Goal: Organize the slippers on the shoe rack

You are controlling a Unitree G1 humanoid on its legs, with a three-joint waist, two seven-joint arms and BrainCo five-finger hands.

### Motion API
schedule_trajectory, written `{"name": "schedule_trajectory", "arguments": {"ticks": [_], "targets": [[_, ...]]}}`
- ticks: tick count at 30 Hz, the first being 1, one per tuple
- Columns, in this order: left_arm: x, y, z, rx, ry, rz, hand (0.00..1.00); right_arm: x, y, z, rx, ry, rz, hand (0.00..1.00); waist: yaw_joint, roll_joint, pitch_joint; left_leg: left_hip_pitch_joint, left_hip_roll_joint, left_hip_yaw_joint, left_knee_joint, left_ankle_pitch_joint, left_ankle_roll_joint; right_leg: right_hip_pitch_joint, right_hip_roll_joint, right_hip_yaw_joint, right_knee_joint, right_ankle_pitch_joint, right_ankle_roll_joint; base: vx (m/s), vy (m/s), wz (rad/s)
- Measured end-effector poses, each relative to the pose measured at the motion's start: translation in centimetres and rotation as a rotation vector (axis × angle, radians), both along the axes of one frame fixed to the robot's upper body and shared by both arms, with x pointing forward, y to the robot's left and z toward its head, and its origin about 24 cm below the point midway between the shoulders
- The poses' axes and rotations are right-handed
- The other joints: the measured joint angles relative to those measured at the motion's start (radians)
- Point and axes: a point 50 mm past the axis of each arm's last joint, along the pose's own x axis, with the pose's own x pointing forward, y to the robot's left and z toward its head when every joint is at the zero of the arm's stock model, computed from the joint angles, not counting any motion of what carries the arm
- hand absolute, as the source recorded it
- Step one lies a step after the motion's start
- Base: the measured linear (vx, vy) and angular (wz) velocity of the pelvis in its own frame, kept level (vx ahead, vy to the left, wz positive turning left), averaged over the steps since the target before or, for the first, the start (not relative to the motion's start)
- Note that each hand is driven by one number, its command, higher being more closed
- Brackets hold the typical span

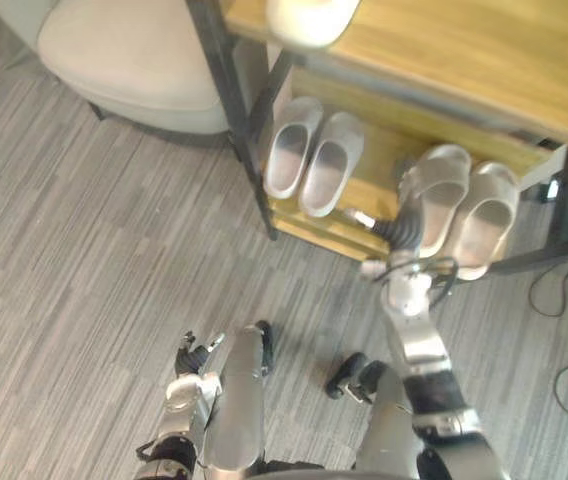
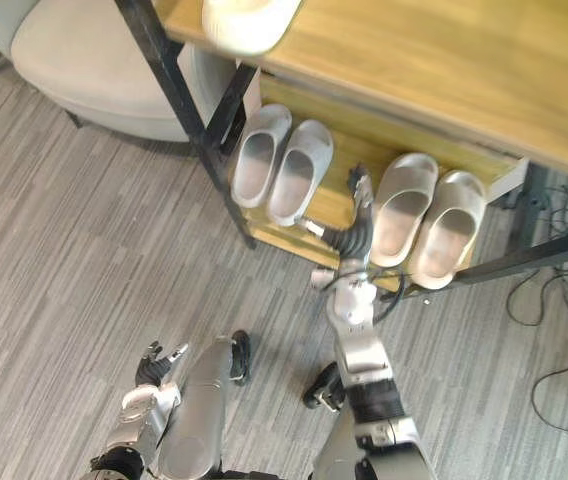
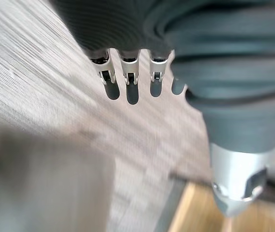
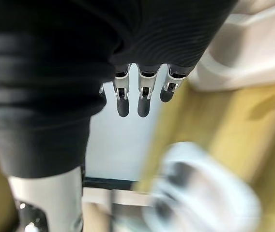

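Shoe rack: We are looking down on a shoe rack with a black metal frame and wooden shelves. It is standing on a grey striped floor.

Lower shelf: The lower shelf is holding two pairs of slippers. All four are lying sole-down with their toes pointing into the rack.

Pale grey pair: The pale grey pair is sitting at the robot's left end of this shelf, just beside the frame post. Its two slippers are lying side by side.

Beige pair: The beige pair is sitting toward the right end of the same shelf. Its heels are reaching the shelf's front edge.

Top shelf: The top shelf is carrying a cream rounded thing at its front edge. We cannot tell what it is.

Right hand: The right hand is reaching up to the lower shelf, into the gap between the two pairs. It is just beside the left beige slipper. Its fingers are pointing out straight and slightly apart, clasping nothing. We cannot tell whether they are touching the slipper.

Left hand: The left hand is hanging low above the floor, well apart from the rack. Its fingers are spreading loosely and holding nothing.

Chair: A pale upholstered chair is standing on the left side of the rack, just beside the frame.
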Motion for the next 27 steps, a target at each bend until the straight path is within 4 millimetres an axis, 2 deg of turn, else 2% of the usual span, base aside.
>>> {"name": "schedule_trajectory", "arguments": {"ticks": [2,4,5,10,11,13,14,15,16,18,21,24,27], "targets": [[-1.2,0.6,-0.7,0.026,0.059,-0.028,0.00,-2.2,-1.7,-4.4,-0.046,0.182,-0.026,0.00,-0.019,-0.026,-0.023,0.099,-0.021,0.019,-0.130,0.044,0.000,0.081,0.027,-0.006,-0.128,0.052,0.017,0.15,0.042,-0.08],[-2.6,0.8,-1.4,0.026,0.101,-0.021,0.00,-3.7,-2.9,-7.2,-0.075,0.309,-0.053,0.00,-0.039,-0.030,-0.060,0.149,-0.032,0.029,-0.205,0.069,0.001,0.129,0.049,-0.011,-0.216,0.089,0.030,0.17,0.027,-0.09],[-3.7,0.9,-1.9,0.022,0.132,-0.021,0.00,-5.0,-3.8,-9.0,-0.074,0.393,-0.079,0.00,-0.049,-0.025,-0.085,0.192,-0.038,0.042,-0.259,0.085,0.001,0.166,0.067,-0.012,-0.280,0.116,0.037,0.16,0.016,-0.18],[-5.9,0.2,-2.9,0.010,0.207,-0.082,0.00,-10.6,-7.2,-15.0,-0.107,0.721,-0.159,0.00,-0.055,0.009,-0.159,0.346,-0.063,0.070,-0.427,0.132,-0.002,0.320,0.120,-0.014,-0.495,0.206,0.063,0.12,-0.004,-0.12],[-6.1,0.2,-3.0,0.011,0.211,-0.087,0.00,-11.0,-7.4,-15.3,-0.104,0.742,-0.166,0.00,-0.055,0.011,-0.163,0.352,-0.064,0.071,-0.434,0.133,-0.002,0.327,0.122,-0.014,-0.505,0.210,0.063,0.08,-0.026,-0.07],[-6.8,-0.2,-3.4,0.002,0.237,-0.099,0.00,-13.6,-8.1,-17.7,-0.052,0.889,-0.199,0.00,-0.057,0.026,-0.186,0.397,-0.067,0.075,-0.473,0.143,-0.010,0.372,0.139,-0.014,-0.556,0.228,0.066,0.05,-0.034,-0.07],[-6.9,-0.3,-3.4,0.003,0.242,-0.104,0.00,-14.1,-8.2,-18.1,-0.038,0.914,-0.206,0.00,-0.057,0.027,-0.191,0.402,-0.067,0.074,-0.480,0.146,-0.010,0.376,0.141,-0.014,-0.561,0.229,0.066,0.02,-0.051,0.00],[-7.1,-0.4,-3.5,0.003,0.253,-0.125,0.00,-15.9,-8.3,-19.2,0.023,0.994,-0.234,0.00,-0.057,0.033,-0.202,0.428,-0.067,0.073,-0.515,0.162,-0.016,0.386,0.149,-0.015,-0.574,0.231,0.064,0.00,-0.035,0.00],[-7.1,-0.4,-3.6,0.004,0.254,-0.127,0.00,-16.1,-8.3,-19.4,0.033,1.003,-0.241,0.00,-0.057,0.033,-0.204,0.431,-0.067,0.073,-0.519,0.165,-0.016,0.388,0.150,-0.016,-0.576,0.231,0.063,0.03,-0.061,-0.01],[-7.3,-0.5,-3.7,0.005,0.267,-0.133,0.00,-18.0,-8.0,-20.5,0.109,1.089,-0.269,0.00,-0.058,0.035,-0.210,0.475,-0.068,0.072,-0.569,0.187,-0.023,0.420,0.165,-0.017,-0.593,0.234,0.059,0.02,-0.037,-0.03],[-7.4,-0.6,-3.7,0.001,0.267,-0.136,0.00,-18.5,-8.0,-20.7,0.150,1.104,-0.296,0.00,-0.062,0.034,-0.213,0.508,-0.068,0.071,-0.600,0.202,-0.024,0.438,0.172,-0.017,-0.604,0.238,0.057,-0.01,-0.008,0.00],[-6.6,-1.7,-3.1,-0.007,0.210,-0.185,0.00,-18.8,-8.0,-20.9,0.164,1.115,-0.299,0.00,-0.064,0.034,-0.230,0.528,-0.072,0.064,-0.633,0.221,-0.022,0.453,0.178,-0.020,-0.623,0.244,0.057,-0.03,-0.006,0.06],[-4.2,-3.7,-1.1,-0.049,0.065,-0.265,0.00,-18.8,-7.7,-20.9,0.200,1.113,-0.312,0.00,-0.063,0.036,-0.235,0.531,-0.081,0.045,-0.649,0.235,-0.016,0.465,0.176,-0.038,-0.633,0.250,0.058,-0.02,0.007,0.18]]}}
